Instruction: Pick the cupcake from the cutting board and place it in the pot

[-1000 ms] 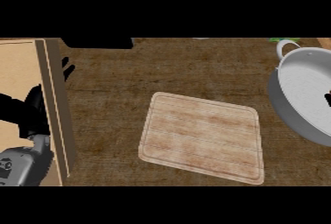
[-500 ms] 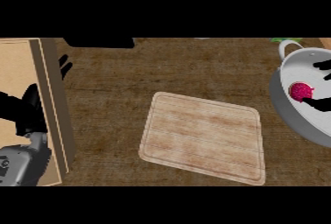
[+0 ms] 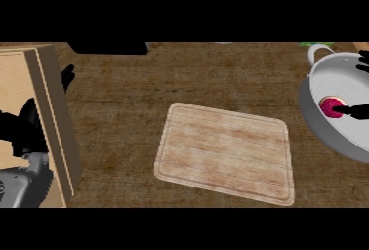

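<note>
The cupcake [image 3: 332,106], pink-topped with a pale rim, sits inside the grey pot [image 3: 324,128] at the right edge of the view, low on the pot's inner floor near its left wall. The right hand [image 3: 355,112] shows only as dark fingers coming in from the right border — one finger lies level and points at the cupcake, its tip touching or just beside the pink top, and another dark finger part shows higher up by the pot's upper rim. So little of this hand is in view that I cannot tell whether its fingers are spread or closed on the cupcake. The pot has a loop handle at its upper left, and it rests on the brown counter [image 3: 180,78]. The wooden cutting board [image 3: 227,151] lies flat in the middle of the counter, turned a little off square, with nothing on it, well apart from the pot. At the left edge a tall pale wooden panel [image 3: 54,117] stands along the counter's side. The left hand [image 3: 25,127] shows beside this panel, its black fingers straight and apart, pointing up — it is against the panel, and its grey forearm [image 3: 22,188] enters from the lower left corner.
</note>
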